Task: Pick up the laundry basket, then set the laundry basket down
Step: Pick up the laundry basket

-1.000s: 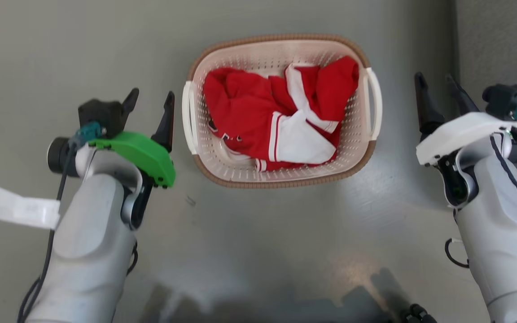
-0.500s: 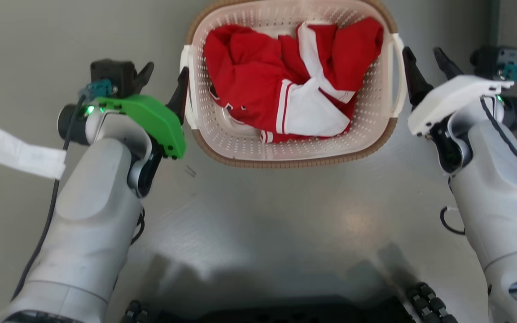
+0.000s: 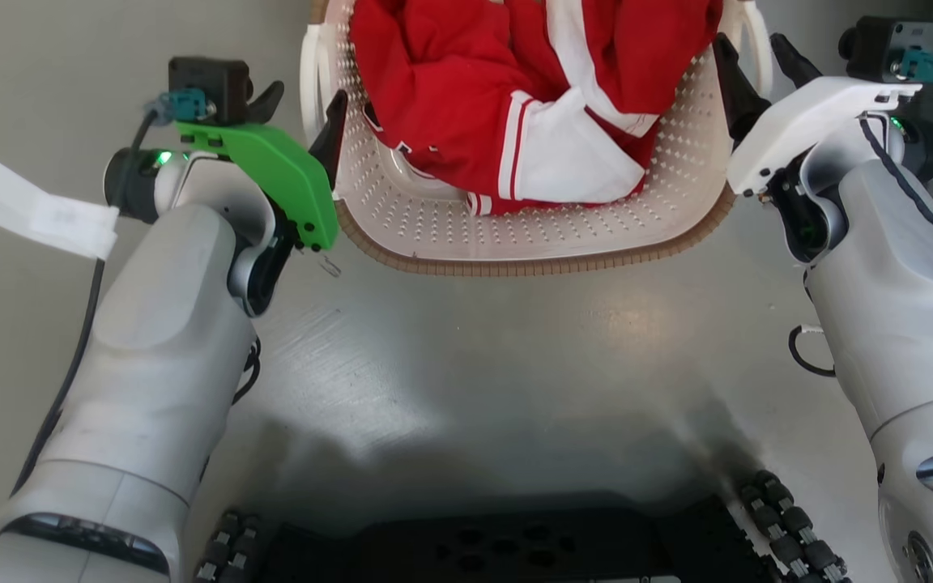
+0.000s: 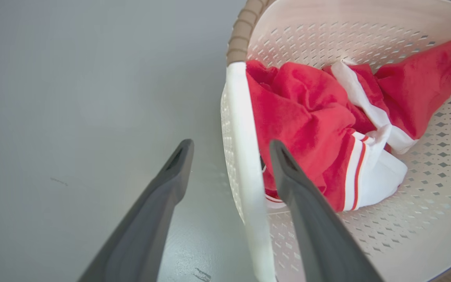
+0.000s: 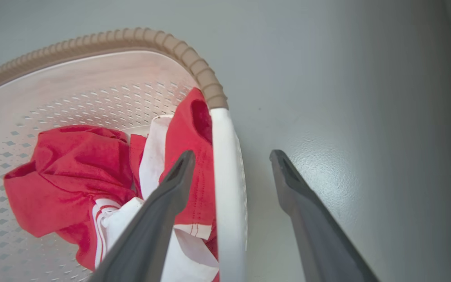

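Jaws of left gripper [image 4: 230,144] and right gripper [image 5: 232,153] apart, each astride a handle [image 4: 242,156] of laundry basket [image 3: 531,235]; tag [image 3: 25,210] print seemingly illegible.

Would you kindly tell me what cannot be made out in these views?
1. Head view: the laundry basket's far rim, cut off by the top edge.
2. Every view: the basket's bottom beneath the red-and-white garment, which covers it.
3. Wrist views: whether the left gripper or right gripper touches the handle it straddles; too close to tell.
4. Whether the basket's base rests on the floor: its walls hide it.
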Tool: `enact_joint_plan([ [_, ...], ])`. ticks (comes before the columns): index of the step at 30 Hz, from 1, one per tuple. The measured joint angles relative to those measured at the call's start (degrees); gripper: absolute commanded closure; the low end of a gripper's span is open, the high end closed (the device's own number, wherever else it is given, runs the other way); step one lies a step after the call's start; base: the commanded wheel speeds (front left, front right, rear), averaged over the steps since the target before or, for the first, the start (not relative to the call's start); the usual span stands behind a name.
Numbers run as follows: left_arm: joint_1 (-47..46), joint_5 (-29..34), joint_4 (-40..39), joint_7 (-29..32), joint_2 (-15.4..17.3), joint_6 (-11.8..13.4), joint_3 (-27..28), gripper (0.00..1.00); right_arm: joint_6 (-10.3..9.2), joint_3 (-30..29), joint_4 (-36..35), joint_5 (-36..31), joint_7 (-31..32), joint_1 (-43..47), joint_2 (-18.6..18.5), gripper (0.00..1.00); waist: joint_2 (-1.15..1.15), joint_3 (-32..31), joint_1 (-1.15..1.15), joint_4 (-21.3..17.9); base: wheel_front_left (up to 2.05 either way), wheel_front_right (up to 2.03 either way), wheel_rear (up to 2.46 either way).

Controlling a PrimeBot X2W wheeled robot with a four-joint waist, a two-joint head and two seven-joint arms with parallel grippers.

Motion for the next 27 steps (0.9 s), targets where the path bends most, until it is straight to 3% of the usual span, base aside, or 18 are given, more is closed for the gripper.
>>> enact_joint_plan([
  [13,-3.9,-4.0,3.3,0.4,0.0,0.1,-3.4,0.00,0.00,1.9,4.2,0.5,-1.8,-3.6,0.4,0.00,0.00,3.7,0.00,-0.8,0.00,0.00,0.00],
  [14,-3.9,-4.1,3.5,0.4,0.0,0.2,-3.7,0.00,0.00,2.0,4.6,0.5,-1.8,-3.7,0.4,0.09,0.00,3.8,0.00,-0.9,0.00,0.00,0.00],
  [19,-4.5,-5.0,4.6,0.2,0.0,0.6,-4.9,0.00,0.00,2.6,6.3,0.6,-2.8,-4.1,0.5,0.32,0.00,4.0,0.00,-1.0,0.00,0.00,0.00],
  [20,-4.6,-5.5,4.9,0.2,0.0,0.6,-5.1,0.15,0.00,2.6,6.5,0.7,-2.9,-4.4,0.6,0.44,0.00,4.0,0.00,-1.0,0.00,0.00,0.00],
  [21,-4.7,-6.1,5.1,0.1,0.0,0.6,-5.3,0.46,0.00,2.8,6.7,0.9,-3.1,-4.7,0.6,0.57,0.00,4.0,0.00,-1.0,0.00,0.00,0.00],
  [22,-4.8,-6.4,5.3,-0.1,0.0,0.6,-5.5,0.82,0.01,3.0,6.9,1.0,-3.3,-4.9,0.7,0.76,0.00,4.0,0.00,-1.0,0.00,0.00,0.00],
  [23,-4.8,-6.5,5.4,-0.1,0.0,0.6,-5.7,1.00,0.02,3.2,7.0,1.0,-3.6,-5.0,0.9,0.99,0.00,4.0,-0.01,-1.0,0.00,0.00,0.00],
  [27,-5.4,-7.7,5.8,-0.6,-0.7,1.4,-6.6,1.00,0.02,3.7,7.9,1.3,-4.4,-5.5,1.6,1.00,0.00,3.7,0.00,-1.1,0.00,0.00,0.00],
])
